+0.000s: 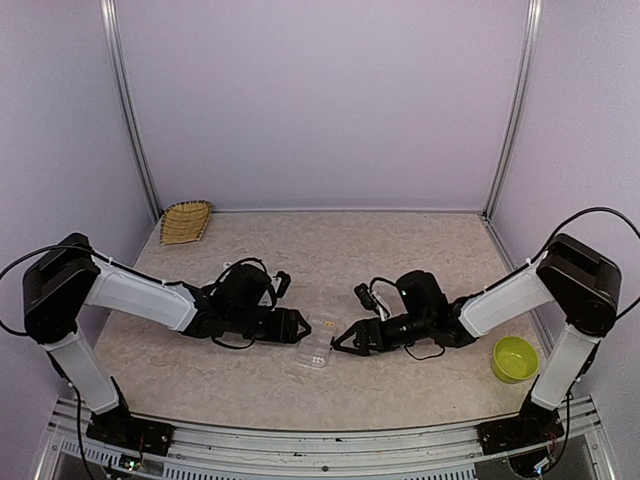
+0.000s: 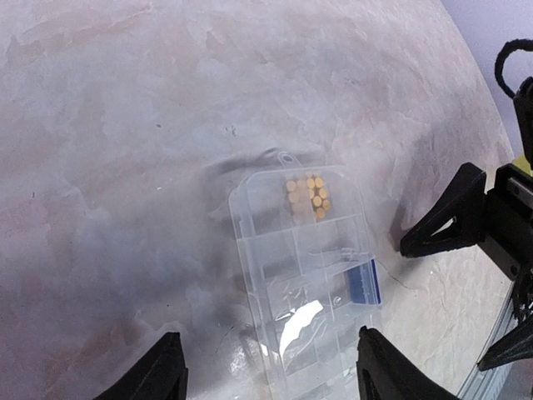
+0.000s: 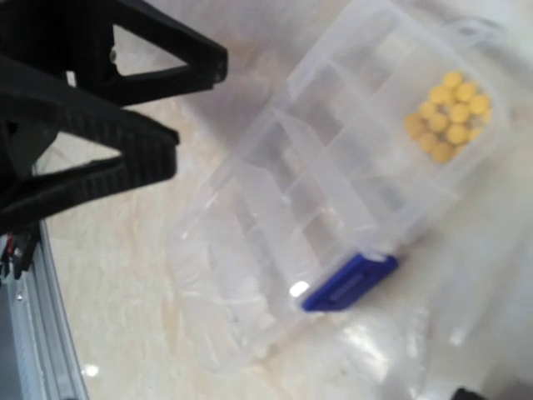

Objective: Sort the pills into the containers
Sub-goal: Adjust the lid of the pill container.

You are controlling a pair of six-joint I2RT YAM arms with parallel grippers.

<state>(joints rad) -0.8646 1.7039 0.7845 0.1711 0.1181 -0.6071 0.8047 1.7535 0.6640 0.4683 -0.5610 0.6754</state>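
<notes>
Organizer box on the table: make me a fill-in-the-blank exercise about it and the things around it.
The orange-yellow pills all sit in ____ cell of the organizer box.
The box's latch is ____ in colour.
The yellow-green bowl stands on the ____ side of the table.
The woven tray lies in its far ____ corner.
Missing words: one; blue; right; left.

Left claw (image 1: 301, 326), right claw (image 1: 340, 344), face to face (both agape)

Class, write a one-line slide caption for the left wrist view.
Open left hand over a clear organizer box with orange pills in one far corner cell.
</notes>
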